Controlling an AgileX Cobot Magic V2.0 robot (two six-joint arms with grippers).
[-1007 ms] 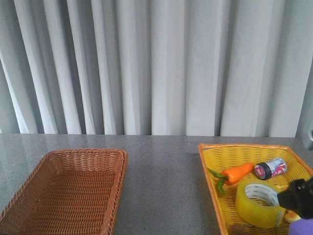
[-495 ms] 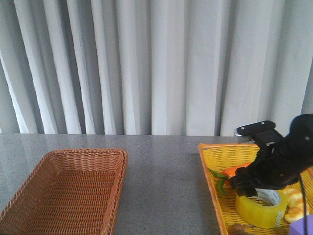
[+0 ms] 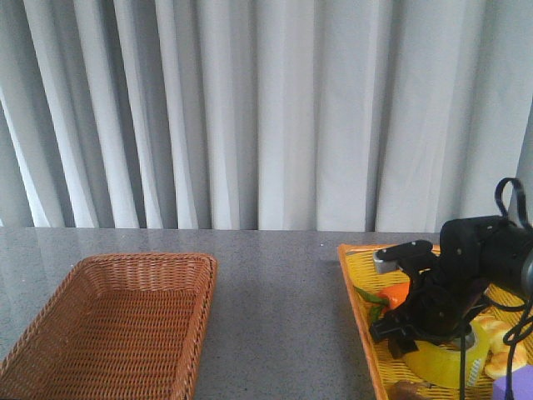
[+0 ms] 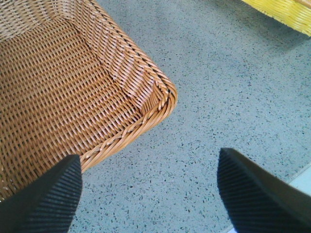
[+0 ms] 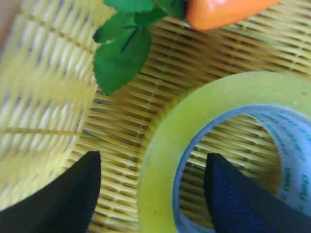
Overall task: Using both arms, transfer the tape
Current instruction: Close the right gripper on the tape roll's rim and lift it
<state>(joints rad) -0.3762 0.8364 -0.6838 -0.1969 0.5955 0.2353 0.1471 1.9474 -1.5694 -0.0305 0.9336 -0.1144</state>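
The roll of translucent yellow tape point(image 3: 441, 362) lies flat in the yellow basket point(image 3: 360, 321) at the right, partly hidden by my right arm. My right gripper point(image 3: 410, 335) is low over it. In the right wrist view the tape point(image 5: 170, 145) has its wall between my open fingers, one finger point(image 5: 73, 199) outside the roll and the other inside the white printed core; the gripper point(image 5: 150, 194) is not closed on it. My left gripper point(image 4: 150, 194) is open and empty, over the grey table beside the brown basket's corner point(image 4: 160, 97). The left arm is not in the front view.
The brown wicker basket point(image 3: 50, 333) stands at the left of the grey table. In the yellow basket an orange toy carrot point(image 3: 393, 294) with green leaves point(image 5: 119, 56) lies just beyond the tape, with yellow pieces point(image 3: 508, 354) and a purple object point(image 3: 515, 389) at the right.
My right arm has come in from the right edge and dropped over the tape, shifting left. The small jar seen earlier is now hidden behind the arm. The tape has not moved.
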